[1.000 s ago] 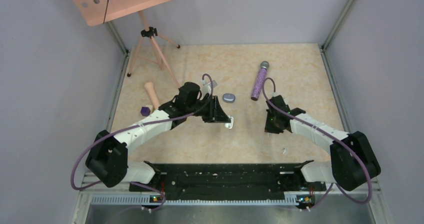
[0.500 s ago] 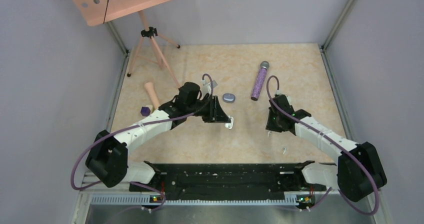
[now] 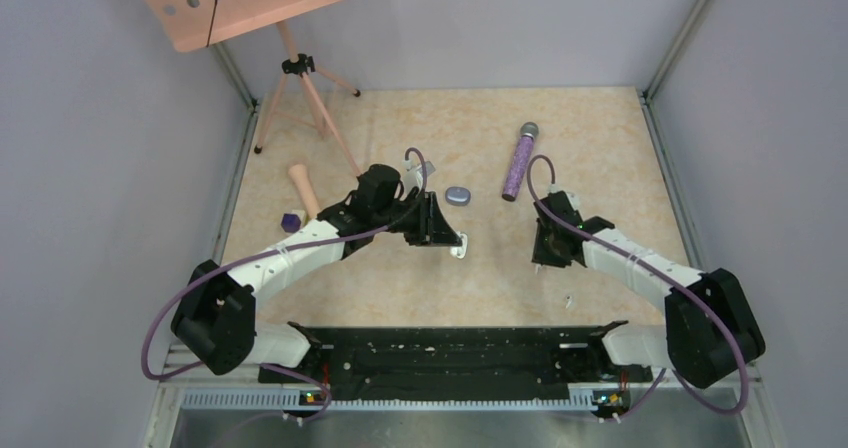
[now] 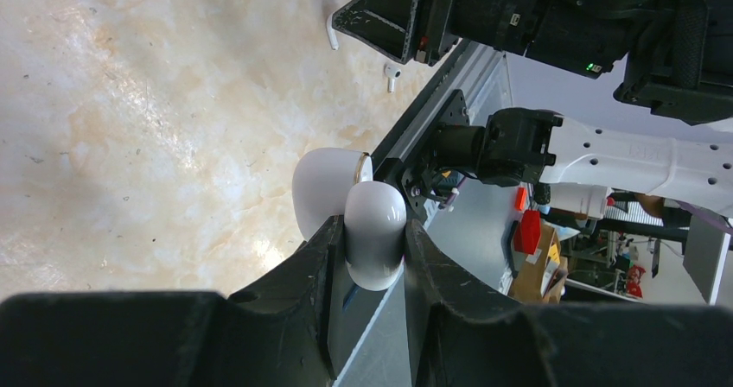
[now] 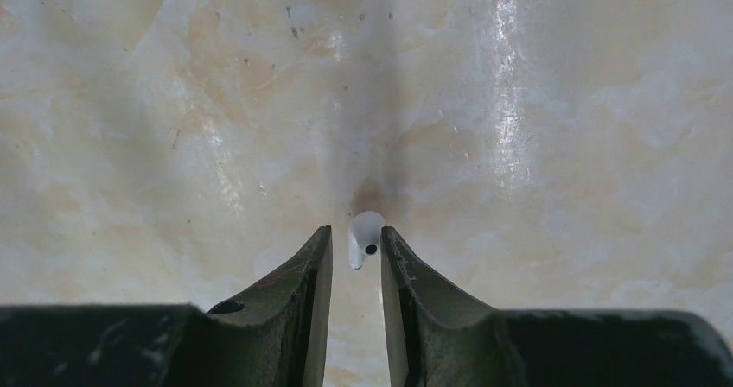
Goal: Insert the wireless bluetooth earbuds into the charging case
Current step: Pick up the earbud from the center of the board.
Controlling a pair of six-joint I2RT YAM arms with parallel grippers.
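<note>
Left pincer (image 4: 373, 225) is clenched on the white charging case (image 4: 372, 253), and its lid looks flipped open. Right pincer (image 5: 355, 233) is down at the counter (image 5: 173, 102) with a white earbud (image 5: 365, 234) sitting between its fingers. It's released, not squeezing (you can see a gap on one side of the bud). A second white earbud (image 3: 568, 299) lies on the counter near the right arm, well apart from the case.
</note>
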